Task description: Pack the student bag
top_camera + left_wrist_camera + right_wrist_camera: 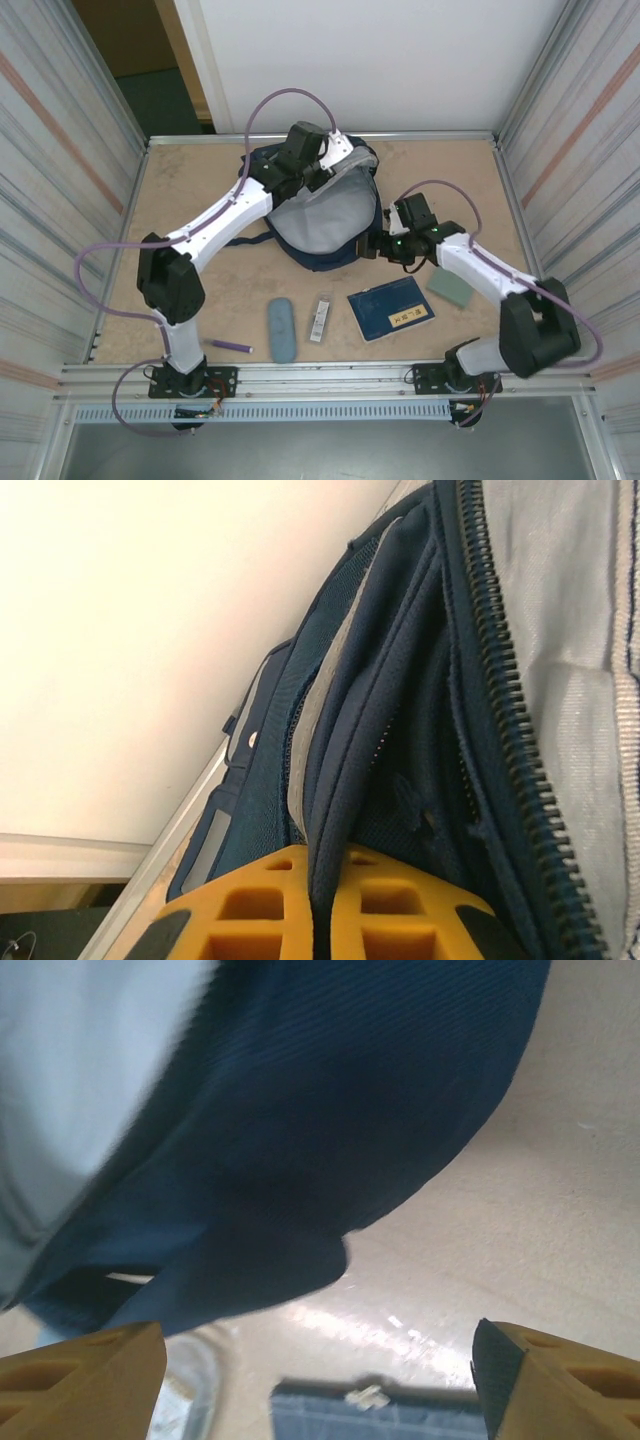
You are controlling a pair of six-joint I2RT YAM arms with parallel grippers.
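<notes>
Student bag (318, 222): soft, limp fabric (probably light), best gripped at zip rim, where left end effector (322, 870) pinches it; right end effector (315, 1332) wide, empty.

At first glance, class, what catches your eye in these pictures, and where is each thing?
The navy student bag lies mid-table, gaping open with its pale grey lining showing. The left jaws are clamped on a fold of its far rim, while the right jaws stand open at its right edge. Nearer the arms lie a blue booklet, a grey-blue case and a purple pen.
</notes>
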